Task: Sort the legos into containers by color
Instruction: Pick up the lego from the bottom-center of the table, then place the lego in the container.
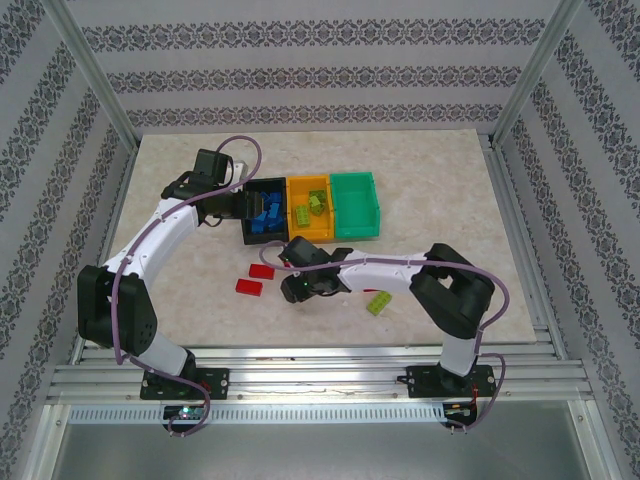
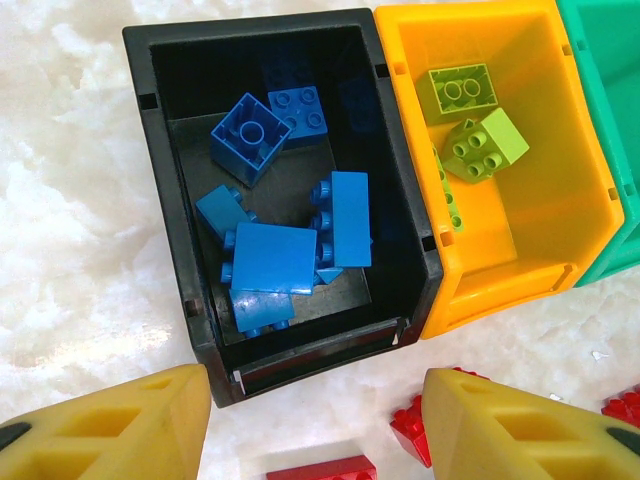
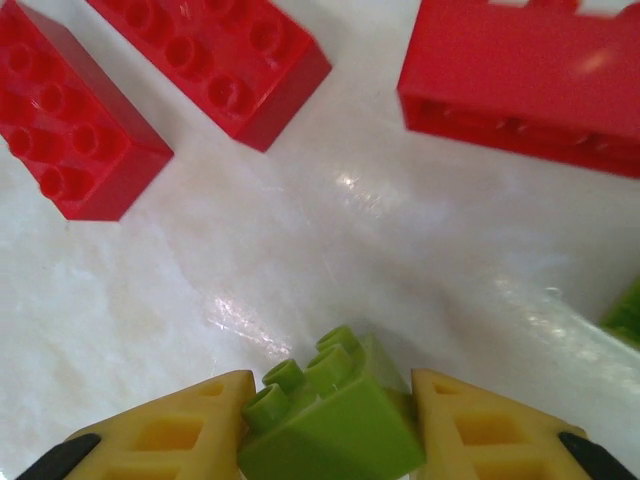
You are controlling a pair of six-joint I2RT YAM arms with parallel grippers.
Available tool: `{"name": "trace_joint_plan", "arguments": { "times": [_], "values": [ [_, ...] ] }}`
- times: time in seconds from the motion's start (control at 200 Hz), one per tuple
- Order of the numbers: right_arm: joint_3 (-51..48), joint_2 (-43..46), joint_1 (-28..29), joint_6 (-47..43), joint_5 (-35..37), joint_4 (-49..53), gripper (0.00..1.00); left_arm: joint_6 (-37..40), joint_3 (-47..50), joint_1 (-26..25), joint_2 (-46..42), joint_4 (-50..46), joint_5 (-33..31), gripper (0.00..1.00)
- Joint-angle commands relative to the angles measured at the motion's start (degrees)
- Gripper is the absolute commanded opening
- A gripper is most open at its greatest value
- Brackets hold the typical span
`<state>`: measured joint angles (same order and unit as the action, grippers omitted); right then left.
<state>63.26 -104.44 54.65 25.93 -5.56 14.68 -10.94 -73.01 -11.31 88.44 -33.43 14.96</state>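
Right jaws: clenched on a yellow-green brick [image 3: 335, 420]. You see it pinched between both yellow fingers [image 3: 170, 435], studs toward the upper left.
Held brick's place: low over the table [image 1: 450, 180], near of the bins. You cannot tell whether it is touching the surface.
Left jaws: released. Their fingers [image 2: 110, 425] stand apart with nothing between them, just beside the left end of the black bin [image 2: 158, 150].
Black bin: leftmost of the row at the middle of the table. You see a loose heap of blue bricks [image 2: 275, 258] inside it.
Orange bin [image 2: 540, 230]: middle of the row, touching the black one. It holds more yellow-green bricks [image 2: 460, 90].
Green bin [image 1: 356, 232]: right end of the row, against the orange one.
Red bricks [image 3: 215, 55]: flat on the table, just left of the right jaws and near of the black bin.
Loose yellow-green brick [image 1: 378, 302]: on the table beside the right arm, near of the green bin.
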Motion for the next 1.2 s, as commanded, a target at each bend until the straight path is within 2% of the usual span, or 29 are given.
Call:
{"name": "trace_joint_plan", "arguments": {
  "times": [0.0,0.13,0.27,0.395,0.47,0.69,0.929,1.194],
  "values": [
    [2.33,4.76,-3.89,-1.65,1.22,0.87,0.36,-0.66,-0.90,-0.36,-0.28,-0.17,0.30,0.58],
    [5.71,4.90,-10.18,-2.23,1.59,-0.57,0.37,-0.71,-0.99,-0.32,-0.03,-0.40,0.66,0.58],
    [14.21,-0.06,-16.09,-3.97,1.61,0.32,0.38,-0.43,-1.07,-0.35,0.01,-0.45,-0.02,0.58],
    [23.33,-5.64,-18.88,-5.69,3.08,3.43,0.57,0.10,-1.00,-0.37,-0.29,-0.93,-1.31,0.58],
    [26.37,-7.26,-19.26,-6.16,1.80,5.54,0.60,0.23,-1.00,-0.38,-0.54,-0.76,-1.70,0.58],
    [16.67,-1.48,-17.50,-5.29,-1.28,1.75,0.60,0.15,-1.16,-0.31,-0.71,-0.79,-1.29,0.58],
    [3.04,6.22,-11.74,-5.25,1.51,1.63,0.60,-0.12,-1.16,-0.32,-1.11,-0.50,-0.44,0.58],
    [-2.06,4.49,-9.12,-4.22,3.56,1.00,0.58,-0.31,-1.09,-0.38,-1.00,-0.36,0.17,0.59]
  ]
}}
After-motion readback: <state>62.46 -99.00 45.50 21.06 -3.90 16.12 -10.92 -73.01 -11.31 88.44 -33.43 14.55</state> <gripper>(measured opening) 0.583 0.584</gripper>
